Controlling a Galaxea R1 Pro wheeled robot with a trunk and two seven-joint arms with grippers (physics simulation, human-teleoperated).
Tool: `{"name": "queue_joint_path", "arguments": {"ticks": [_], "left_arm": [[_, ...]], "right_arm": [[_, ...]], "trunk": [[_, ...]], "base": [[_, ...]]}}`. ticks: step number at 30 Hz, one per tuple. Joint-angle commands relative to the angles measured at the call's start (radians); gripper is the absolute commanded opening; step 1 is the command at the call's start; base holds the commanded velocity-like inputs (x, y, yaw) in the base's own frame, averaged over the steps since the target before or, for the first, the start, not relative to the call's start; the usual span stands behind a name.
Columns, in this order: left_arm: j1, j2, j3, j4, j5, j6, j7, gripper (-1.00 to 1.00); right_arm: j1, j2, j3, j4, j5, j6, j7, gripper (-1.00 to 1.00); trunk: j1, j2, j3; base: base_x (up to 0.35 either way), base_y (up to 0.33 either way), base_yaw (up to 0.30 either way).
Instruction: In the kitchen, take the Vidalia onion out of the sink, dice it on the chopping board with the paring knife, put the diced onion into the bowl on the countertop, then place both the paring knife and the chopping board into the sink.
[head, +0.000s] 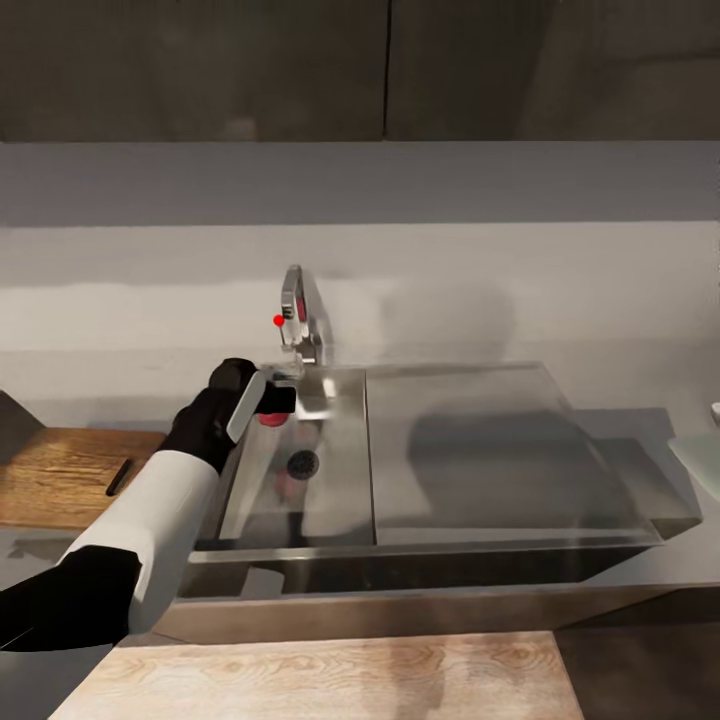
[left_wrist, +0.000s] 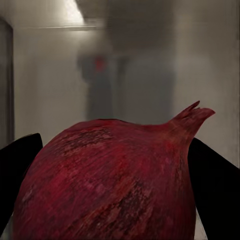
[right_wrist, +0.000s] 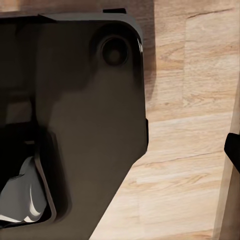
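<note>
Left gripper (head: 270, 398) sits over the back left corner of the rectangular grey steel sink (head: 560, 440), just below the chrome faucet (head: 298, 310) with its small red knob (head: 278, 321). In the left wrist view the two black fingers (left_wrist: 212, 185) flank a dark red, papery-skinned onion (left_wrist: 110, 180), one on each side at its widest part; contact looks firm, so I read the left hand as closed on the onion. In the head view only a sliver of red shows between the fingers, above the basin floor and the round drain (head: 302, 463).

Handling judgement: the onion is round, firm and fairly light. The dry skin is smooth and may slide or flake under the pads. The dried pointed tip sticks out to one side and is too frail to grip. The equator grip appears the right one; a hold nearer either end would likely squeeze the bulb out.

The rectangular brown wooden chopping board (head: 60, 475) lies on the light-grey countertop (head: 600, 300) left of the sink, with a slim dark object, probably the paring knife (head: 118, 477), lying on it. A white dish rim (head: 700, 455), likely the bowl, shows at the far right edge.

Right gripper: the right wrist view shows dark robot housing (right_wrist: 85, 125) over pale wood-grain floor (right_wrist: 190, 150); I cannot tell whether it is open or closed.
</note>
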Motion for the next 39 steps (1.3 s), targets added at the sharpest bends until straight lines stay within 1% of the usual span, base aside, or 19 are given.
{"name": "queue_joint_path", "arguments": {"ticks": [1, 9, 14, 24, 25, 32, 39], "left_arm": [[-0.001, 0.000, -0.002, -0.008, 0.010, 0.003, 0.011, -1.00], [-0.001, 0.001, -0.002, -0.047, 0.010, 0.005, 0.011, -1.00], [-0.001, 0.002, -0.002, -0.076, 0.011, 0.006, 0.011, -1.00], [-0.001, 0.002, -0.002, -0.085, 0.012, 0.006, 0.011, -1.00], [-0.001, 0.002, -0.001, -0.097, 0.012, 0.006, 0.011, -1.00], [-0.001, 0.003, -0.001, -0.156, 0.014, 0.008, 0.011, -1.00], [-0.001, 0.007, 0.001, -0.163, 0.015, 0.008, 0.011, -1.00]], "right_arm": [[-0.001, 0.000, -0.008, 0.001, 0.011, -0.003, -0.004, 1.00], [-0.001, 0.000, -0.008, 0.000, 0.011, -0.003, -0.004, 1.00], [-0.001, 0.000, -0.008, 0.000, 0.011, -0.003, -0.004, 1.00], [-0.001, -0.001, -0.008, -0.001, 0.011, -0.005, -0.004, 1.00], [-0.001, -0.001, -0.008, -0.001, 0.011, -0.005, -0.004, 1.00], [-0.001, -0.001, -0.008, 0.000, 0.011, -0.005, -0.004, 1.00], [-0.001, -0.001, -0.008, -0.001, 0.011, -0.006, -0.004, 1.00]], "trunk": [[0.000, -0.001, 0.000], [0.000, -0.001, 0.013], [0.000, -0.001, 0.021], [0.000, -0.001, 0.037], [0.000, -0.001, 0.038], [0.000, -0.001, 0.049], [0.000, -0.001, 0.060]], "base": [[0.000, 0.000, 0.000], [-0.007, 0.001, 0.000], [-0.206, 0.098, 0.000], [-0.271, 0.192, 0.000], [-0.179, 0.240, 0.000], [-0.048, 0.286, 0.000], [-0.002, 0.305, 0.000]]}}
